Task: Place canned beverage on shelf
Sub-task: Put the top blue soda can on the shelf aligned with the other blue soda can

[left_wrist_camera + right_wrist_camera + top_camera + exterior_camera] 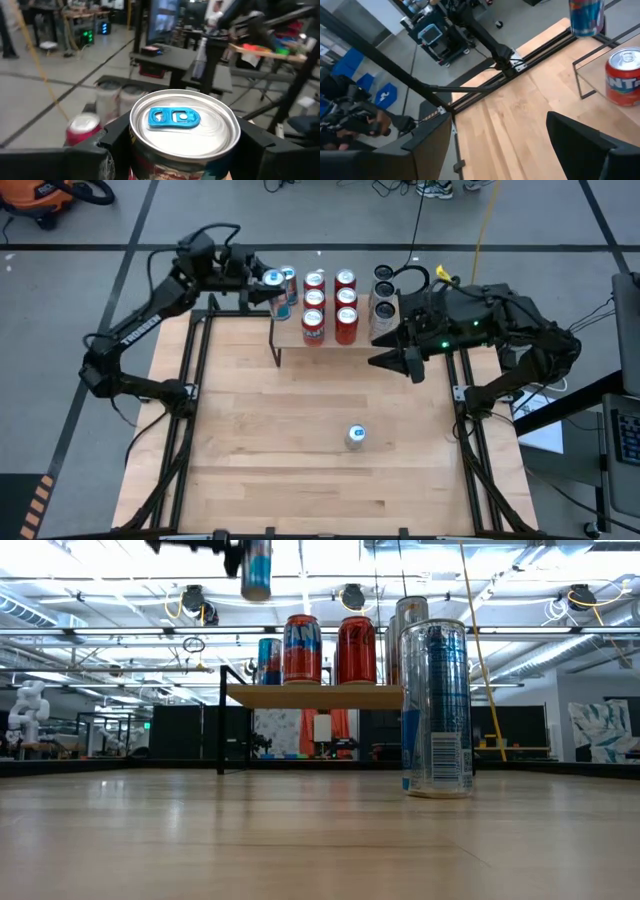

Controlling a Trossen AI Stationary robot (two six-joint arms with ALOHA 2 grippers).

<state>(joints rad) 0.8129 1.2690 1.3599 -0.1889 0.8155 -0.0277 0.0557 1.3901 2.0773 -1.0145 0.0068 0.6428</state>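
A blue-tabbed can is clamped between the left gripper fingers, held high above the shelf left end (apparently clearing the red cans there). The right gripper waits nearby, jaws spread, empty. Another can stands mid-table.

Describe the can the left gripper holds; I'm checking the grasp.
The can is a slim aluminium drink can with a silver lid, blue pull tab and blue-and-red sides. It is unopened, upright, and clamped between the left gripper's dark fingers. It hangs above the shelf's left end, touching nothing else.
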